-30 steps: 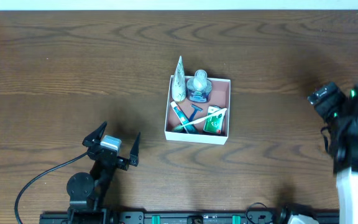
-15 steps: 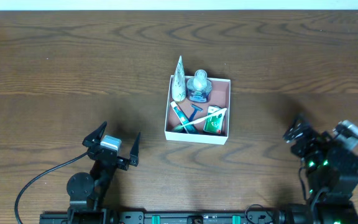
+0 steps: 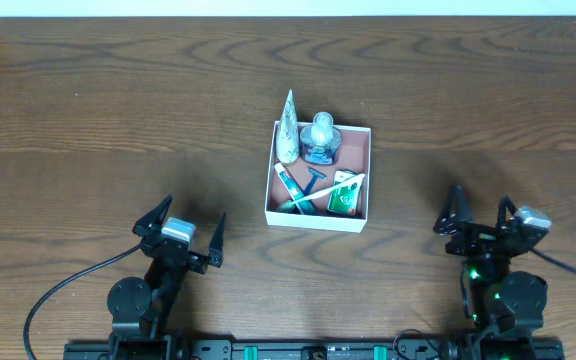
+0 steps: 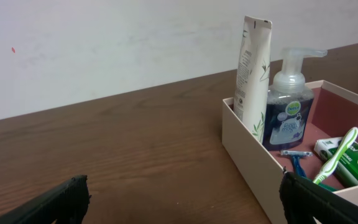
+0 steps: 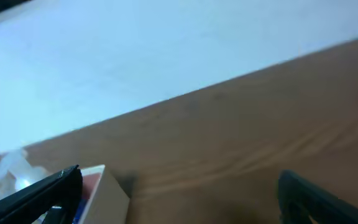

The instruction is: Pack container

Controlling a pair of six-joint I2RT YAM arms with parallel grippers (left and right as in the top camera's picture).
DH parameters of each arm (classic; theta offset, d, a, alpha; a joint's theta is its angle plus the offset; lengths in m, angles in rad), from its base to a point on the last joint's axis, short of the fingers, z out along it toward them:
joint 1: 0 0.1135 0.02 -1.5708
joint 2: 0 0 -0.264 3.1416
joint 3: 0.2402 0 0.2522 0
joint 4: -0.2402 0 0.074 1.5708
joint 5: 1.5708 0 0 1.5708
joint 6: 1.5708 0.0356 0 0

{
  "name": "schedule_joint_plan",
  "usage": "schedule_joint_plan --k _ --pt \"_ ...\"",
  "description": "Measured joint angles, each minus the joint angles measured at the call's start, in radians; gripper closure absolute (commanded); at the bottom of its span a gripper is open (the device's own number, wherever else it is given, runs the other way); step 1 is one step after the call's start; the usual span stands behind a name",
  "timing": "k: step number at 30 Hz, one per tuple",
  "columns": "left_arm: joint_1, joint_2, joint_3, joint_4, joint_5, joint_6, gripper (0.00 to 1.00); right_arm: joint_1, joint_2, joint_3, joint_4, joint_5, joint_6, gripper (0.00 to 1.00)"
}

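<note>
Left gripper (image 3: 190, 212) at 7 o'clock on the table (image 3: 118, 100) and right gripper (image 3: 480, 200) at 5 o'clock both hang spread wide and empty, well apart from the container (image 3: 313, 222) near the table's middle. Inside it, near to far, a green-and-white carton (image 3: 345, 199) lies in the 5 o'clock corner, a toothbrush (image 4: 335, 158) angles over it, a blue razor (image 3: 315, 180) lies mid-box, and a pump soap bottle (image 3: 320, 138) at 12 o'clock and a tall white tube (image 3: 287, 128) at 11 o'clock stand against the far wall. No toiletry shows outside the box, so the packing looks done.
</note>
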Motion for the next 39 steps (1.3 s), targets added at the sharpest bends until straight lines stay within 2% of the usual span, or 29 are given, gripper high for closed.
schedule_joint_plan --k 8,21,39 --pt "0.000 0.000 0.000 0.000 0.000 0.000 0.02 0.000 -0.072 -0.066 0.009 -0.031 -0.190 0.01" --pt "0.000 0.000 0.000 0.000 0.000 0.000 0.02 0.000 -0.122 -0.124 -0.002 -0.035 -0.374 0.01" --pt "0.000 0.000 0.000 0.000 0.000 0.000 0.02 0.000 -0.122 -0.124 -0.002 -0.042 -0.425 0.01"
